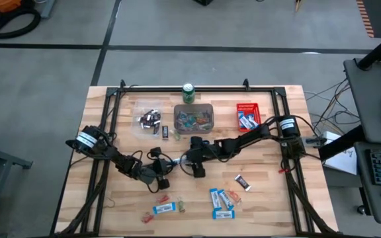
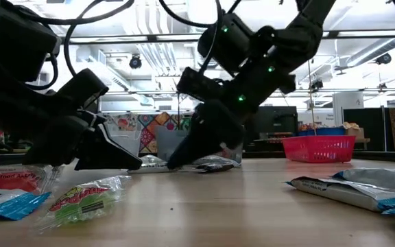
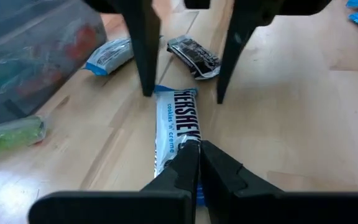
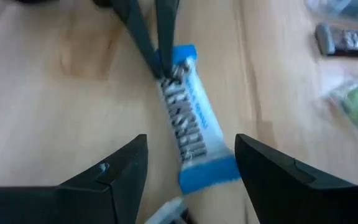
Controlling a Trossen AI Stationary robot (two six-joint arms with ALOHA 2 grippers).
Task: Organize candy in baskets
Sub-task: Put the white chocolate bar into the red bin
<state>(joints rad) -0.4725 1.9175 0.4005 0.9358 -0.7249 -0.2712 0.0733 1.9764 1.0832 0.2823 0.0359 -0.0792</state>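
Observation:
A blue-and-white candy bar (image 3: pixel 178 127) lies flat on the table's middle, between my two grippers. My left gripper (image 3: pixel 194 148) reaches in from the left, shut, its tips on the bar's near-left end. My right gripper (image 4: pixel 191 146) comes from the right, open, one finger (image 3: pixel 146 62) on each side of the bar's other end (image 4: pixel 207 171) without touching it. At the far side stand three baskets: a clear one (image 1: pixel 151 121), a grey one (image 1: pixel 194 118) holding small pieces, and a red one (image 1: pixel 248 117) holding blue-and-white bars. My left gripper rests its shut fingertips on the bar's top, near the end toward the table's left (image 4: pixel 171 76). The fingers slant down from the left and lie along the bar. The bar lies flat on the wood. Whether wrapper is pinched between the tips, I cannot tell.
A green can (image 1: pixel 188 92) stands at the far edge. One dark bar lies in front of the baskets, another (image 1: pixel 242 180) lies at the near right. Blue-and-white bars (image 1: pixel 221 201) and small pieces (image 1: pixel 164 206) are scattered near the front edge.

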